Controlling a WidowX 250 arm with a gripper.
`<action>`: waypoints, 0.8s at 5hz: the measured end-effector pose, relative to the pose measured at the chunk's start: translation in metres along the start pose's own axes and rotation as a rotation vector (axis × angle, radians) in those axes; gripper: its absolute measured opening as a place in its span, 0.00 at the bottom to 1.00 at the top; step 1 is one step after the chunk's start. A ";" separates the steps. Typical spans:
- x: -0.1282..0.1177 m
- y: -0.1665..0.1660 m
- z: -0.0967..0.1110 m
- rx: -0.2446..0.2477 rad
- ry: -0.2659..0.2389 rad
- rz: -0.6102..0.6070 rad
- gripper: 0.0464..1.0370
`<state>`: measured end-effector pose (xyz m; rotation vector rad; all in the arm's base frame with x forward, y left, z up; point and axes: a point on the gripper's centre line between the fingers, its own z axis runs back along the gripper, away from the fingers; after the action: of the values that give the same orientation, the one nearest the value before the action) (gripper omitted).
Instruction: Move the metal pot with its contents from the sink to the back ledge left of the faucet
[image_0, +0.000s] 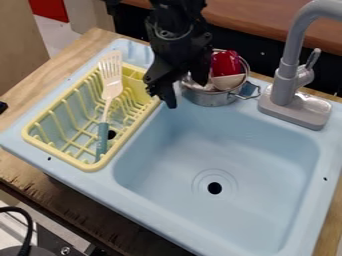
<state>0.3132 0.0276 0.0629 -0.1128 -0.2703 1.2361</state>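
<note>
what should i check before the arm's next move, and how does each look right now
1. Gripper free of the metal pot: cannot tell, it hangs close beside the pot and the arm hides part of the rim.
2. Red object within the pot: ok, it sits in there at the back.
3. Spatula in the yellow rack: ok, handle toward the near end, slotted head toward the far end.
4. Pot handle free of the faucet: cannot tell, the wire end is right by the base.
5. Drain uncovered: ok.
</note>
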 end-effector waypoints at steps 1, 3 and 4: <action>0.002 0.000 0.011 -0.016 0.010 0.013 0.96; 0.008 0.004 0.040 -0.061 0.046 0.012 0.96; 0.009 0.013 0.051 -0.077 0.035 -0.035 0.96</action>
<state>0.2907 0.0370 0.1105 -0.1949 -0.2887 1.1879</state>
